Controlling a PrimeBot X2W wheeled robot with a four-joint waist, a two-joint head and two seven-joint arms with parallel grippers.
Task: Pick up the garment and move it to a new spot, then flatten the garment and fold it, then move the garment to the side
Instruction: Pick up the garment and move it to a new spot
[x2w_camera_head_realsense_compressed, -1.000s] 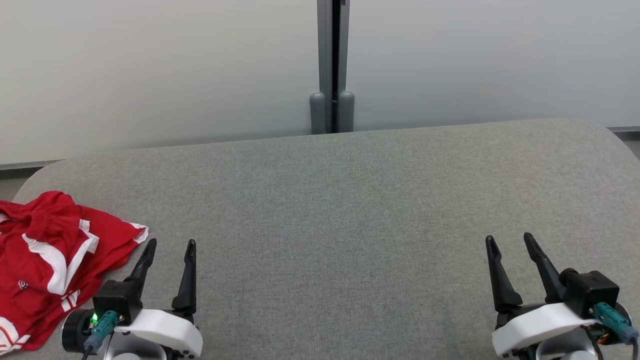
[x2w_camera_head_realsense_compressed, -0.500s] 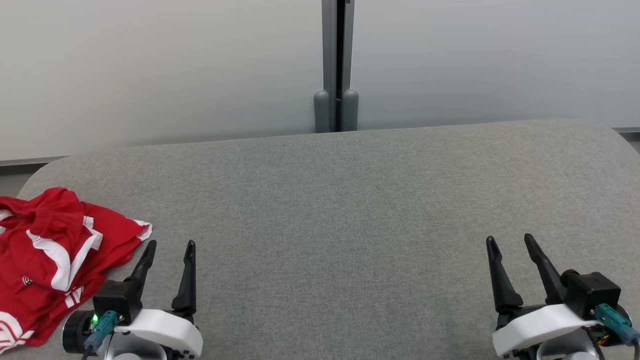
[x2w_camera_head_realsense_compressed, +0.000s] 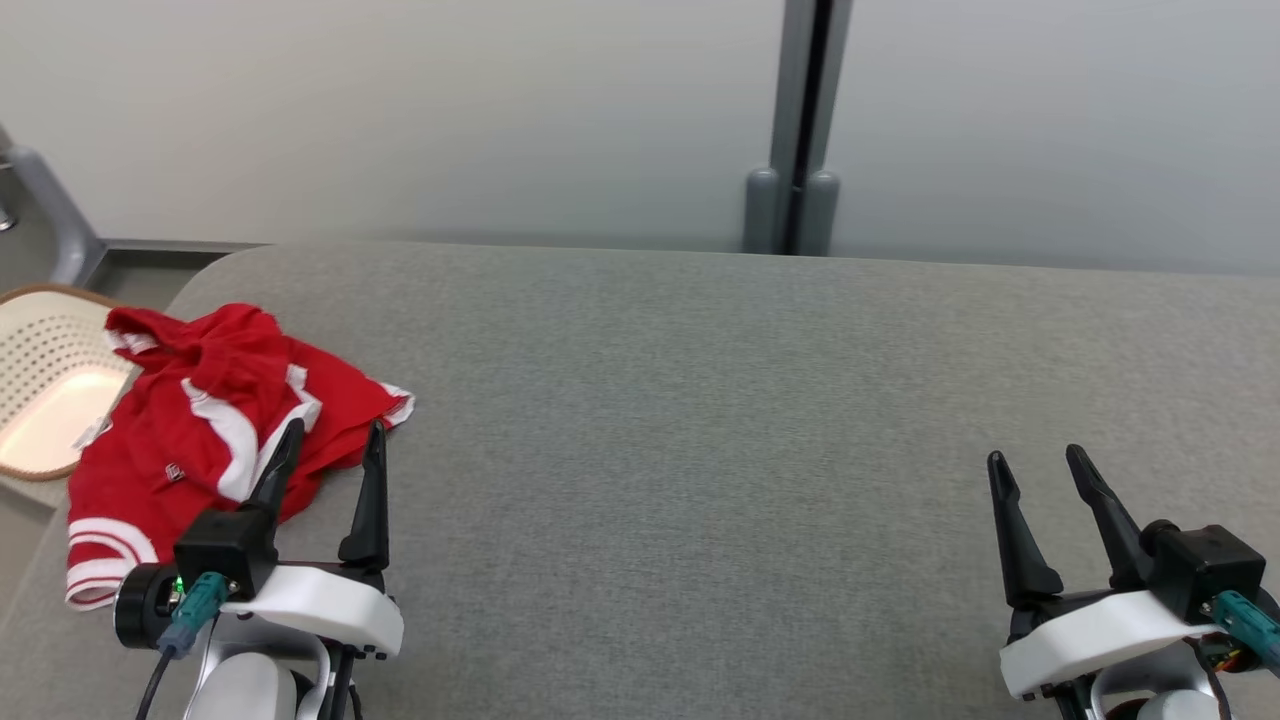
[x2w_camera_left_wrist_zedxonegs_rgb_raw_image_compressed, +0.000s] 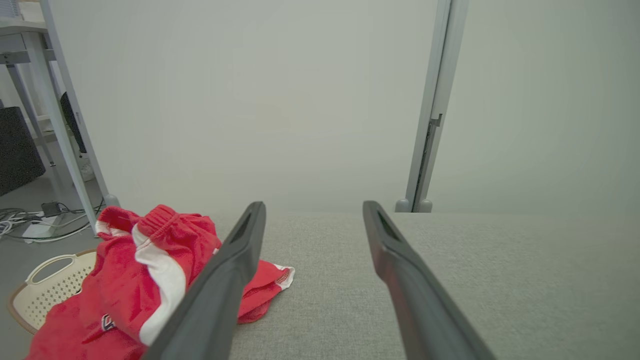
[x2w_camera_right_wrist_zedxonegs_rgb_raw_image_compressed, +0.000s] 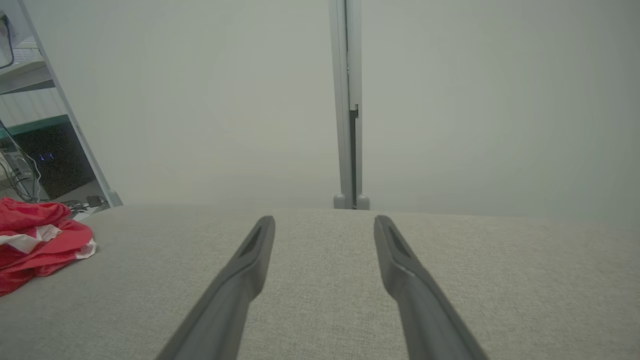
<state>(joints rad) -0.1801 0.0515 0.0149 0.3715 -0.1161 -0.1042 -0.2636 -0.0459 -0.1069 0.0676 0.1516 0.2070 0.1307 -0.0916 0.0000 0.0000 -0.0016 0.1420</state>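
The garment (x2w_camera_head_realsense_compressed: 200, 420) is a crumpled red piece with white stripes, lying on the left end of the grey fabric table (x2w_camera_head_realsense_compressed: 700, 400). It also lies at the lower left of the left wrist view as the garment (x2w_camera_left_wrist_zedxonegs_rgb_raw_image_compressed: 135, 270), and at the far left of the right wrist view as the garment (x2w_camera_right_wrist_zedxonegs_rgb_raw_image_compressed: 35, 235). My left gripper (x2w_camera_head_realsense_compressed: 330, 435) is open just in front of it, its left fingertip overlapping the cloth's near edge. My right gripper (x2w_camera_head_realsense_compressed: 1035, 460) is open over bare table at the lower right, far from the cloth.
A cream perforated basket (x2w_camera_head_realsense_compressed: 45, 380) sits on the floor beyond the table's left end, also seen as the basket (x2w_camera_left_wrist_zedxonegs_rgb_raw_image_compressed: 45, 285). Pale partition panels with a grey post (x2w_camera_head_realsense_compressed: 795, 130) stand behind the table. Cables (x2w_camera_left_wrist_zedxonegs_rgb_raw_image_compressed: 30, 225) lie on the floor at left.
The head camera has turned left, so the whole picture shifted right and the basket came into view. Both grippers stay open in much the same pose.
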